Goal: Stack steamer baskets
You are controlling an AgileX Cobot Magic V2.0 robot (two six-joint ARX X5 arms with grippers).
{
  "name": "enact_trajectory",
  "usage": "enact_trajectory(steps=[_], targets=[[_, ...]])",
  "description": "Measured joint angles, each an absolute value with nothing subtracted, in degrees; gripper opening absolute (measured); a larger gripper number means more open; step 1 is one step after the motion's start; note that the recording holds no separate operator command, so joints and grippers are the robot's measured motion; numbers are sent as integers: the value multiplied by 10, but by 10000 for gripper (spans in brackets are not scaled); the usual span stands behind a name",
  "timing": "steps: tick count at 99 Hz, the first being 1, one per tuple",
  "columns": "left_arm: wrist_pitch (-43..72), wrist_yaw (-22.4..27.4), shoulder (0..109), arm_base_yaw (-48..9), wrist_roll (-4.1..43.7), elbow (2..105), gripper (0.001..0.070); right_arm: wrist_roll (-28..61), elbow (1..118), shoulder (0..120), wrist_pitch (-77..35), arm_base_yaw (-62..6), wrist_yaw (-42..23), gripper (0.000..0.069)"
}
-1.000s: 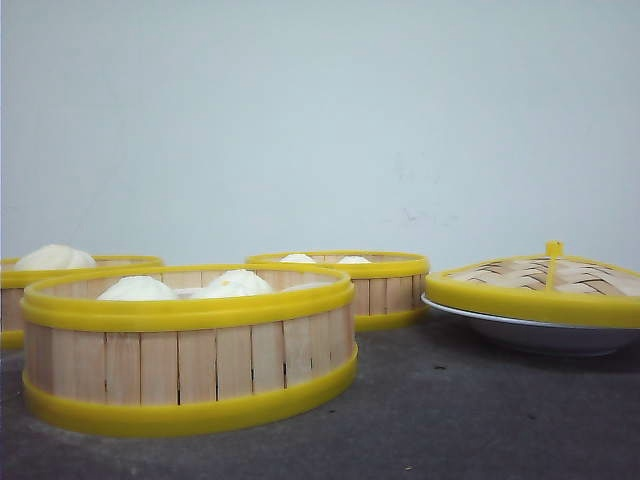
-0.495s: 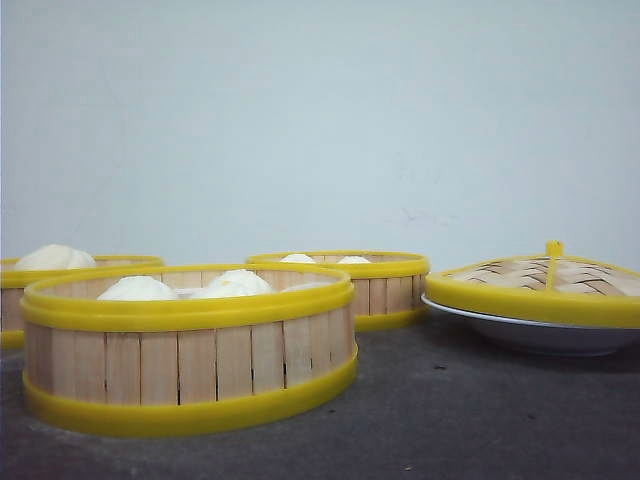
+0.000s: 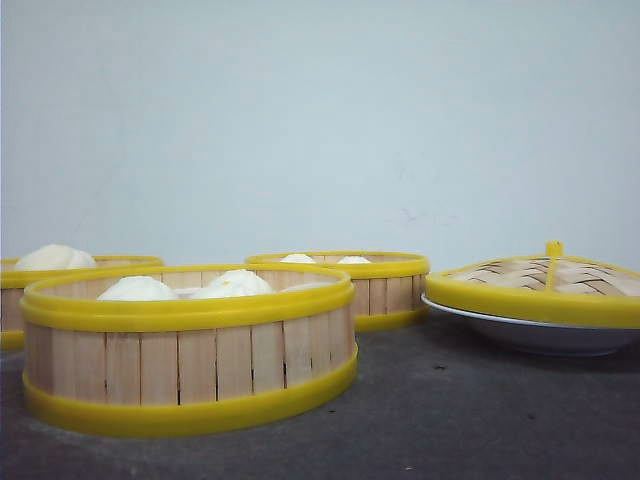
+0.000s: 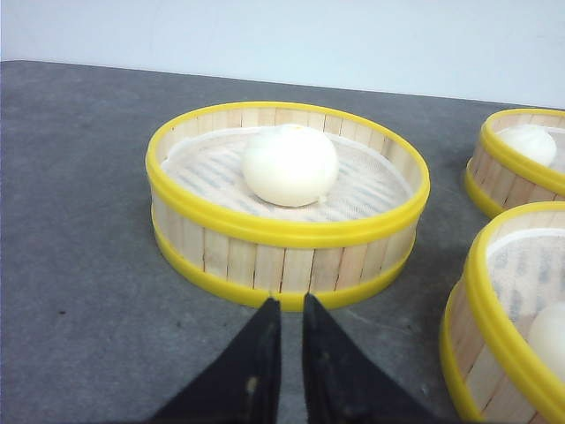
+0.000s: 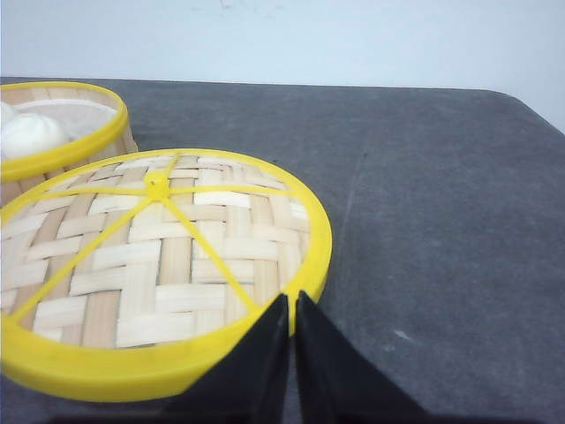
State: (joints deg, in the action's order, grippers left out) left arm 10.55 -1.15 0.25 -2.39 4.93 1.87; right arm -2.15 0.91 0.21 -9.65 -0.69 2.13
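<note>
I see the left gripper (image 4: 287,305) nearly closed, empty, just short of the left basket (image 4: 282,199); bare table (image 4: 79,265) lies beside it. The right gripper (image 5: 291,305) is closed, empty, at the lid (image 5: 159,256) rim. Nothing has moved since earlier. Only the front view shows the plate (image 3: 530,335).

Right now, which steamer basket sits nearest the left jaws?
The basket holding a single bun, directly ahead of the left gripper; the other two baskets sit off to the side, cut off by the frame.
</note>
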Motion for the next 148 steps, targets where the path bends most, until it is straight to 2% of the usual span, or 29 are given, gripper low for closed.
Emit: enact_trajectory(steps=[84, 118, 134, 148], targets=[[105, -13, 3, -42, 46, 19, 17, -22, 9, 2, -96, -7, 22, 8], [104, -13, 3, -42, 43, 19, 17, -60, 9, 2, -91, -7, 62, 8], [38, -13, 3, -42, 100, 21, 17, -135, 33, 6, -84, -7, 84, 8], [62, -12, 18, -42, 161, 78, 17, -185, 132, 36, -93, -7, 94, 8]])
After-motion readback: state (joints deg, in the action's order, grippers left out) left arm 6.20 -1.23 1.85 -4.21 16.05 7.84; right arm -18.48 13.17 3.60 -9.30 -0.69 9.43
